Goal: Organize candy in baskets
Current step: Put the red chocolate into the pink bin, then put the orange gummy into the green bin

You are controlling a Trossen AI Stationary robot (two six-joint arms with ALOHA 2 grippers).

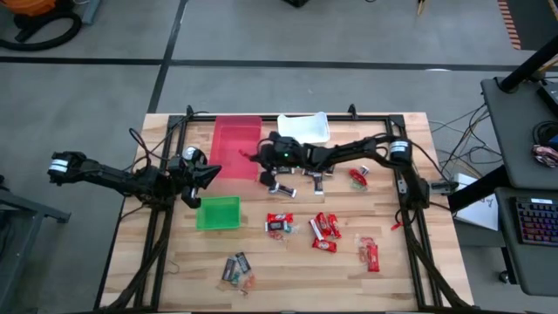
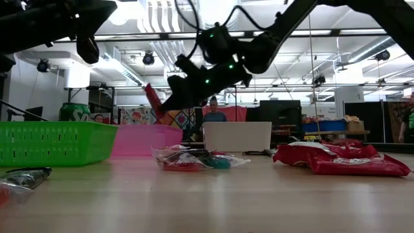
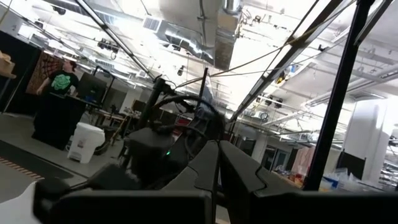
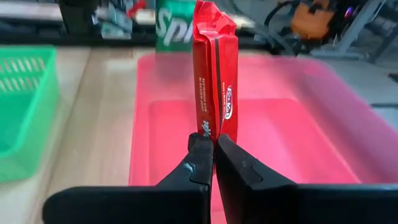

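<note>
Your right gripper [image 4: 213, 144] is clamped on a red-wrapped bar [image 4: 214, 74], fingers pinching its lower end, and the bar stands upright out of the tips. It hangs over the near edge of the long red basket [image 4: 323, 106], above the rim rather than inside, and the low view shows the same gripper [image 2: 169, 97] well off the table with the bar [image 2: 152, 98] tilted from it. Past the basket's far wall a green soda can [image 4: 175, 28] stands just behind it.

From above, your right gripper [image 1: 255, 158] sits at the red basket's [image 1: 234, 139] right-hand rim. The white basket [image 1: 305, 127] lies just beyond your forearm at the back of the table, its corner close to the red one. The green basket [image 1: 218, 213] sits nearer the front, apart from the red one with bare wood between.

Your left gripper [image 1: 212, 173] is clenched and empty, parked at the red basket's left front corner, just above the green basket.

To the right there's open wood, but it's dotted: dark mini bars [image 1: 282, 188] under your forearm, red bars [image 1: 325, 228] toward the middle, one red bar [image 1: 371, 255] further out, and a mixed cluster [image 1: 237, 269] near the front edge.
</note>
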